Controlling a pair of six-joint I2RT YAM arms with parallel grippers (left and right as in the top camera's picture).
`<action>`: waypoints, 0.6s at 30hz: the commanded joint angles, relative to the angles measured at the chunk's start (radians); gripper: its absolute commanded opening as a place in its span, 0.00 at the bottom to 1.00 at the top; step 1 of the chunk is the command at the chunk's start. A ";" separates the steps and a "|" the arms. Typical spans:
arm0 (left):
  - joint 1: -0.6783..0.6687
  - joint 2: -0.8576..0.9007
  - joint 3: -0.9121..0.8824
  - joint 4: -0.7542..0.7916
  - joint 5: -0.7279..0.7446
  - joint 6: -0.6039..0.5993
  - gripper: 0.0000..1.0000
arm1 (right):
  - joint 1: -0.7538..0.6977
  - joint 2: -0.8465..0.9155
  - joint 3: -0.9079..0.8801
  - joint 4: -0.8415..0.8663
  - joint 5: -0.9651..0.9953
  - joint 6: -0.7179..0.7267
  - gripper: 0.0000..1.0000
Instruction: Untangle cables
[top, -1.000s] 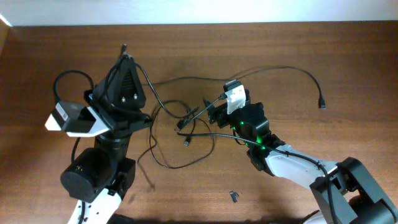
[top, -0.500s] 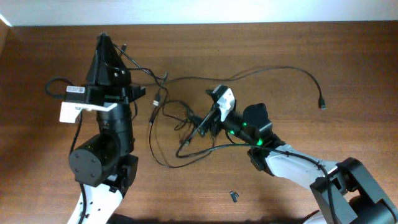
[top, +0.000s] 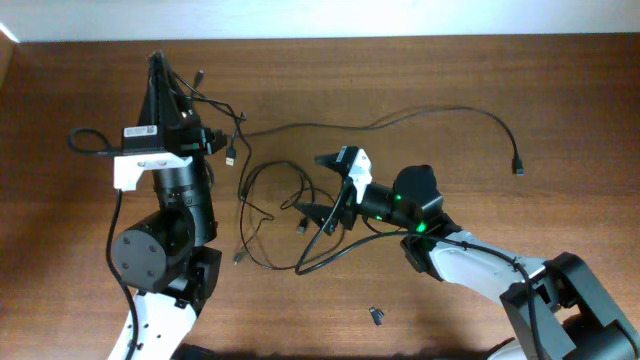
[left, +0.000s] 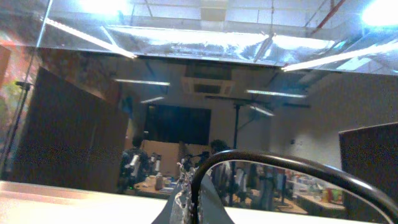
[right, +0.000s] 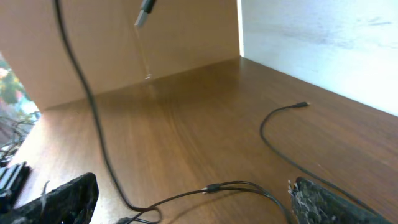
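Thin black cables (top: 268, 215) lie in a loose tangle on the brown table. One long cable (top: 440, 112) runs right to a plug (top: 518, 166). My left gripper (top: 160, 72) is raised at the back left and is shut on a black cable (left: 261, 160), which arcs away to the right. A connector (top: 232, 155) hangs from that lifted cable and also shows in the right wrist view (right: 145, 12). My right gripper (top: 312, 185) is open just right of the tangle. In the right wrist view its fingers (right: 193, 202) straddle a forked cable (right: 214, 187) without touching it.
A small black part (top: 377, 316) lies near the front edge of the table (top: 560, 90). A white wall edge runs along the back. My left arm's base (top: 160, 260) stands at the front left.
My left gripper has moved back and left, lifting its cable so the connector hangs free. My right gripper has swung left toward the tangle, and the loops lie about as before.
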 joint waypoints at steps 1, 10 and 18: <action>0.006 0.010 0.007 0.002 0.089 -0.047 0.00 | 0.026 -0.010 0.004 0.006 -0.041 0.007 1.00; -0.034 0.031 0.007 0.023 0.145 -0.186 0.00 | 0.096 -0.009 0.004 -0.033 0.084 0.003 0.99; -0.129 0.030 0.007 0.098 0.145 -0.186 0.00 | 0.188 -0.003 0.004 -0.100 0.261 0.003 0.99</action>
